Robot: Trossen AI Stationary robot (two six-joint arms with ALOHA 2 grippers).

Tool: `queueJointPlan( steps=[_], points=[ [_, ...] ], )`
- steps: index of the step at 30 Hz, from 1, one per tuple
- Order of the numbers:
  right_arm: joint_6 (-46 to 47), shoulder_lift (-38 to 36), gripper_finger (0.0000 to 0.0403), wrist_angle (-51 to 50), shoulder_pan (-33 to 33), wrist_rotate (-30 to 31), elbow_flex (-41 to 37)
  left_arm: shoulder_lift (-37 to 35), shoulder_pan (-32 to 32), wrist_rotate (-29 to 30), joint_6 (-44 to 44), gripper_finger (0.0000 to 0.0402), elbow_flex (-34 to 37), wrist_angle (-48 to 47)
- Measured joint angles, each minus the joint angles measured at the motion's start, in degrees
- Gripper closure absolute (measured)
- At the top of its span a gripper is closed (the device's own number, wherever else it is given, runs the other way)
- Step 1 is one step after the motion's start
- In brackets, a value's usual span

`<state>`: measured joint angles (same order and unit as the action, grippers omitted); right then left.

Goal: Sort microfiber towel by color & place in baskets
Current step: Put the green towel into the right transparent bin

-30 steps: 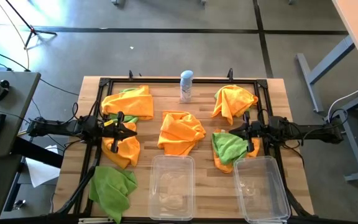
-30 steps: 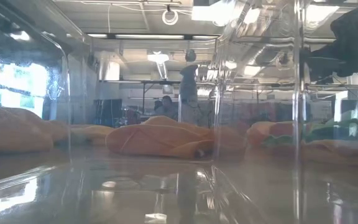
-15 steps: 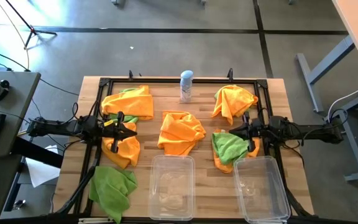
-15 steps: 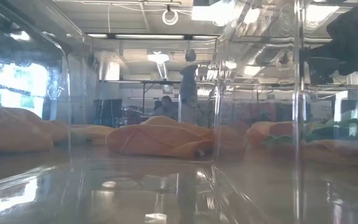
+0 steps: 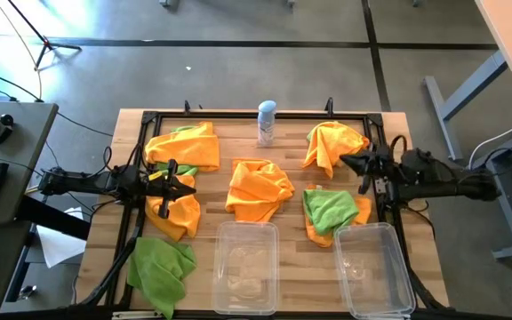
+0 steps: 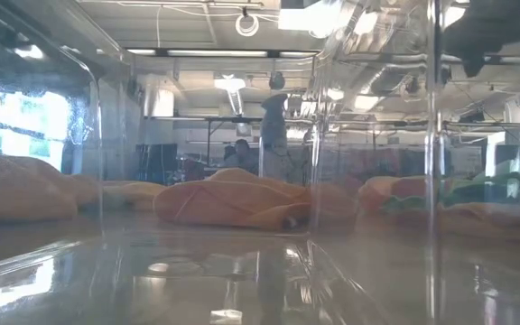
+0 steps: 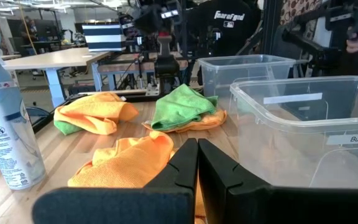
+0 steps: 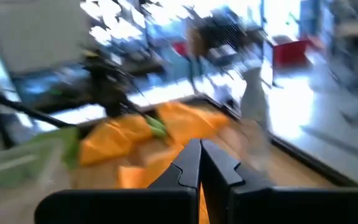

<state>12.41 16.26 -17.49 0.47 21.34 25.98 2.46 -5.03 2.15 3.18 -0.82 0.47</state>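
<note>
Presently the right hand [image 5: 345,163] hangs over the counter [image 5: 212,151] with its fingers pressed together on nothing, just beside the orange towel [image 5: 332,144] at the far right and apart from the green towel [image 5: 329,210] lying on another orange one nearer the front. Its arm reaches in from the right edge, so that far pile looks like the likeliest first target; the fingers would have to part before any grasp. The left hand [image 5: 188,183] waits with its fingers likewise closed and empty, over the orange cloths on the left side, between the far pile [image 5: 185,148] and the nearer one [image 5: 178,216]. A crumpled orange towel [image 5: 258,188] sits mid-counter, a green one [image 5: 161,269] at the front left corner, and a spray can [image 5: 266,123] stands at the far edge. Both clear baskets [image 5: 246,265] [image 5: 373,269] stand side by side along the front edge with nothing in them, so sorting appears not yet begun; one per colour seems the intent.
</note>
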Motion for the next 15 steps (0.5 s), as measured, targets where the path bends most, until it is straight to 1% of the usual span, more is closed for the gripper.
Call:
queueJointPlan(
  steps=[3,7,11,15],
  points=[
    [7.13,8.47,0.0403,-9.76,0.0,3.97,8.3,0.0,0.01,0.0,0.0,0.0401,-0.02,0.0],
    [19.83,20.9,0.0403,-23.22,0.0,7.45,19.6,0.01,0.01,0.0,0.0,0.0401,-0.02,0.0],
    [29.4,32.78,0.0403,-38.46,-0.09,7.15,30.41,0.0,-0.01,0.0,0.0,0.0401,0.0,0.0],
    [39.61,42.11,0.0403,-49.79,-0.09,5.7,38.2,0.0,0.01,0.0,0.0,0.0401,0.0,0.02]
  ],
)
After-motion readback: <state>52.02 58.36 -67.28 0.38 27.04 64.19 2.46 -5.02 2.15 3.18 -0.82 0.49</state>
